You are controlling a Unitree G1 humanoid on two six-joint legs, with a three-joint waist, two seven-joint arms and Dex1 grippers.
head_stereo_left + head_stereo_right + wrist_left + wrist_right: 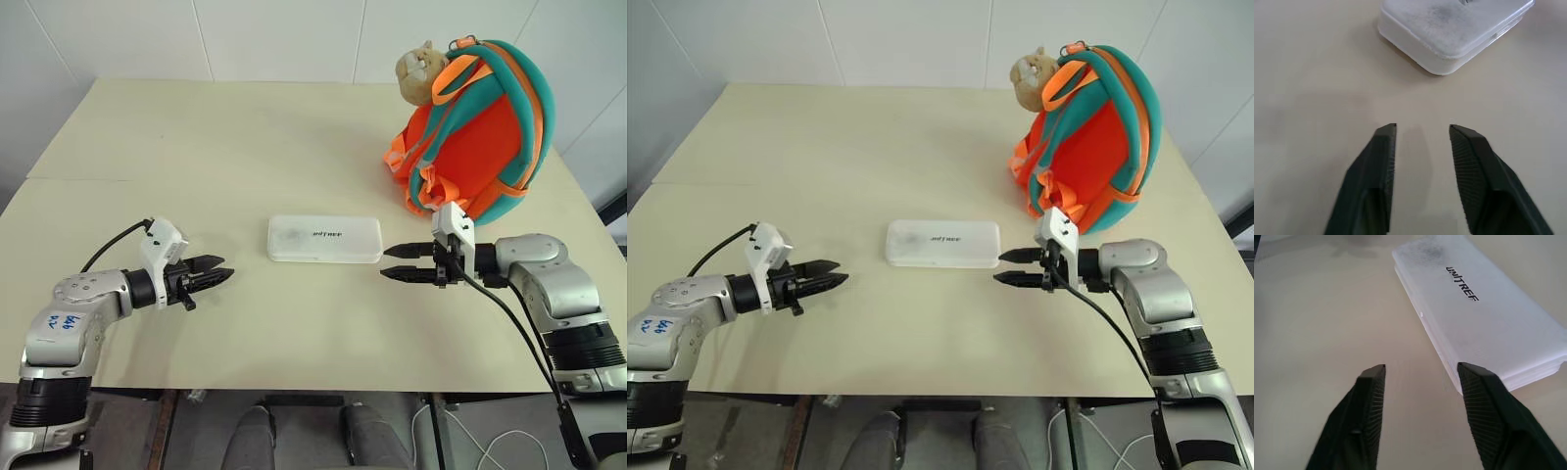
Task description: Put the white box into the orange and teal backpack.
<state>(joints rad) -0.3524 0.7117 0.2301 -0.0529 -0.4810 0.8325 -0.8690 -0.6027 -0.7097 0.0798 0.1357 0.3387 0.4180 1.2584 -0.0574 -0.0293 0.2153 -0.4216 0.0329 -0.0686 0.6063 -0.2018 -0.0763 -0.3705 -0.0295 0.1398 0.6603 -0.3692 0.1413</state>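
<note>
At centre frame, the white box (324,239) is laid lengthwise between two parted, empty grippers, the right gripper (401,263) set nearer than the left gripper (215,276), below the orange and teal backpack (475,127).

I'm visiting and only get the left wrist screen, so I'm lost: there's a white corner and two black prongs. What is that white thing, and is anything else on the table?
Observer: It is the white box, a long flat case lying flat in the middle of the table.
Visitor: Where should it go?
Observer: Into the orange and teal backpack, standing upright at the table's far right, apart from the box.
Visitor: Is another arm there?
Observer: Yes. The right end effector is open and points at the box's right end; the left end effector, also open, faces the other end from farther off. Neither touches it.
</note>
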